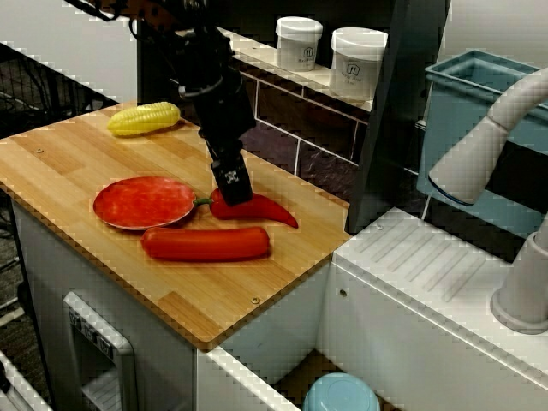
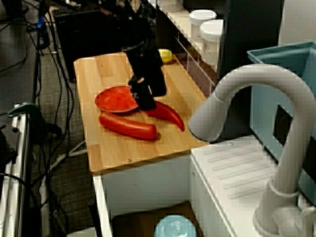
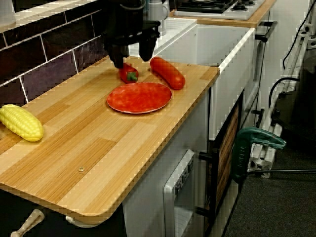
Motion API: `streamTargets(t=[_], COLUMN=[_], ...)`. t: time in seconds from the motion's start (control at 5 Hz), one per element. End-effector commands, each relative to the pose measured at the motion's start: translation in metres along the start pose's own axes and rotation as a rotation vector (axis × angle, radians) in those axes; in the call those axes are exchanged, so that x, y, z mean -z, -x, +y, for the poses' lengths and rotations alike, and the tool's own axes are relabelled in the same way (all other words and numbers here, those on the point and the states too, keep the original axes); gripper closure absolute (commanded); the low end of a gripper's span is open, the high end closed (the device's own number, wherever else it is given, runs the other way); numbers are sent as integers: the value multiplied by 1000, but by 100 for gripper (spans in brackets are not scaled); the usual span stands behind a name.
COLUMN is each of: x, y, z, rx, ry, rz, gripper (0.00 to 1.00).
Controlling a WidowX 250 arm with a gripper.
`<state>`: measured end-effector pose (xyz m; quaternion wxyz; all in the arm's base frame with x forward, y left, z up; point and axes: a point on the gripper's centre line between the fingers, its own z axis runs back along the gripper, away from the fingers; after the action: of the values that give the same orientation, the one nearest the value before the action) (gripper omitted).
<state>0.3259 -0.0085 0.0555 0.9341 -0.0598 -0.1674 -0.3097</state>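
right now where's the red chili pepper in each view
View facing the tiled wall: chili pepper at centre, right of the red plate.
View over the tap: centre, right of the plate.
View from the corn end: upper left, behind the plate.
Shared landmark: the red plate.

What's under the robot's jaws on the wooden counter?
A red chili pepper lies there, beside the red plate. Its pointed tip and green stem show; the jaws cover the part just behind the stem.
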Motion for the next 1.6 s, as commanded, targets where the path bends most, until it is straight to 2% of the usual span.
streamTargets(t=[0.0, 0.2, 0.4, 0.8, 1.4], x=[4, 8, 7, 7, -43], y=[9, 13, 17, 22, 26], z=[7, 10, 10, 12, 19], rx=[22, 23, 16, 2, -23], ry=[-40, -44, -44, -48, 5], rz=[-7, -4, -16, -17, -49], gripper=[0, 0, 100, 100, 100])
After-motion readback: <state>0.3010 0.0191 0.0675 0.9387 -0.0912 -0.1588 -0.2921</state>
